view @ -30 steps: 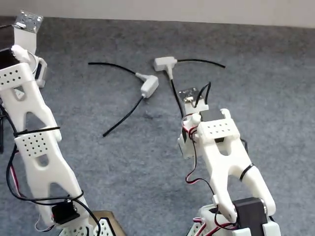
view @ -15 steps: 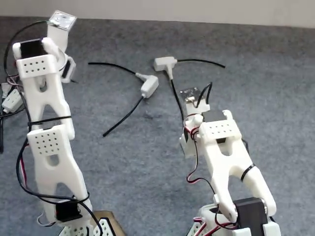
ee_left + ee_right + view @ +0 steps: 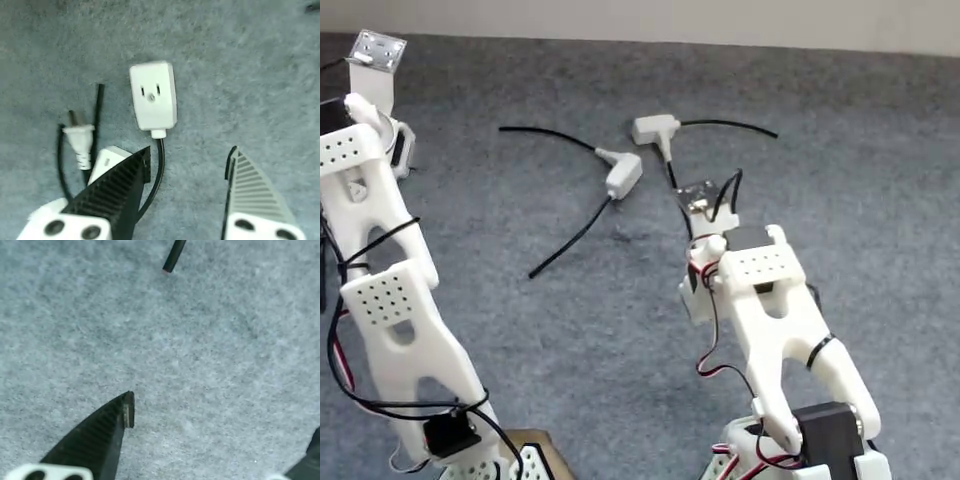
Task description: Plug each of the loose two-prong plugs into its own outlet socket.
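Note:
In the left wrist view a white outlet socket (image 3: pixel 152 95) lies face up on the grey carpet, its two slots showing, with a black cord (image 3: pixel 159 175) leaving its near end. Beside it lies a loose white two-prong plug (image 3: pixel 80 144). Another white piece (image 3: pixel 106 161) is partly hidden behind my black finger (image 3: pixel 120 185). My left gripper (image 3: pixel 190 151) hangs open just short of the socket. My right gripper (image 3: pixel 222 422) is open over bare carpet, a black cable end (image 3: pixel 172 257) beyond it. In the high view, a white block (image 3: pixel 623 175) and a T-shaped piece (image 3: pixel 655 128) lie mid-table.
Black cords (image 3: pixel 570 238) trail from both white pieces across the carpet in the high view. The left arm (image 3: pixel 380 290) stands along the left edge, the right arm (image 3: pixel 770 300) at centre right. A pale wall edge (image 3: pixel 720 25) borders the far side.
The left arm swung right half a second ago and has swung back toward the left edge. The right arm's wrist has barely moved.

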### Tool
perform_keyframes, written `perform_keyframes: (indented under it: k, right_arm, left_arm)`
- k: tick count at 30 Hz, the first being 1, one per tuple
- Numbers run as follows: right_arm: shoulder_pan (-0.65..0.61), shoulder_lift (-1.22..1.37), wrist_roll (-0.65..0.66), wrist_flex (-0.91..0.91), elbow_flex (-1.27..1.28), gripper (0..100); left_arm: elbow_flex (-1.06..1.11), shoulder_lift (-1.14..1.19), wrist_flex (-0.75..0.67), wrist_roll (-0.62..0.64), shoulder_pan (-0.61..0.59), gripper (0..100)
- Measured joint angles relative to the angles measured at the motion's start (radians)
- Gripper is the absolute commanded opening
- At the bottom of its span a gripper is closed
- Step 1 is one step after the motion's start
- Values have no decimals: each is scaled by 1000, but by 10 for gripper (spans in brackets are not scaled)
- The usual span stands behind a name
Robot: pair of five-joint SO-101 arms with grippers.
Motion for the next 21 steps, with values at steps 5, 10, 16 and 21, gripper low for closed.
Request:
perform_keyframes:
  k: [5, 10, 16, 21]
  right_arm:
    - [-5, 0, 0, 0, 0, 493]
    - [-5, 0, 0, 0, 0, 493]
    - [-5, 0, 0, 0, 3, 493]
    - [-5, 0, 0, 0, 5, 493]
  left_arm:
    - [2, 86, -25, -40, -26, 242]
    - [2, 124, -87, -58, -49, 242]
    - [2, 130, -183, -114, -57, 242]
    - [2, 130, -252, -126, -58, 242]
